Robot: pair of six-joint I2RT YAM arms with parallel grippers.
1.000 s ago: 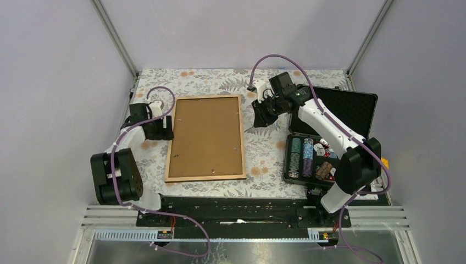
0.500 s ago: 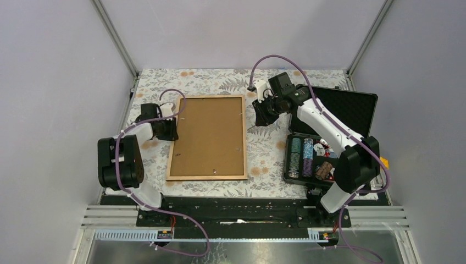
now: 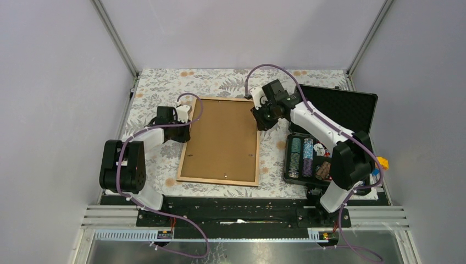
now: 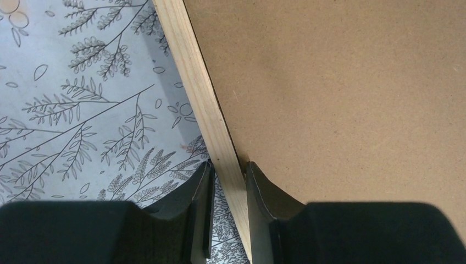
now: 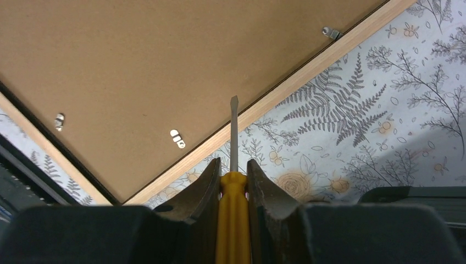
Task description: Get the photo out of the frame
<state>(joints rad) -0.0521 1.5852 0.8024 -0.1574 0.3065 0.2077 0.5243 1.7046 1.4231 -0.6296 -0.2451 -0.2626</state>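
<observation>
Sitting in the frame point(image 3: 218, 181), brown backing board point(image 3: 222, 137).

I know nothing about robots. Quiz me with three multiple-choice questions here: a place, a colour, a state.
1. Where is the case of poker chips from the frame? A) left B) on top C) right
2. What colour is the handle of the screwdriver in the right gripper? A) yellow B) red C) blue
3. Which side of the frame faces up? A) glass front B) brown back C) neither, it stands on edge
Answers: 1 C, the top view shows the case on the frame's right; 2 A, the right wrist view shows a yellow handle; 3 B, brown board lies uppermost.
</observation>
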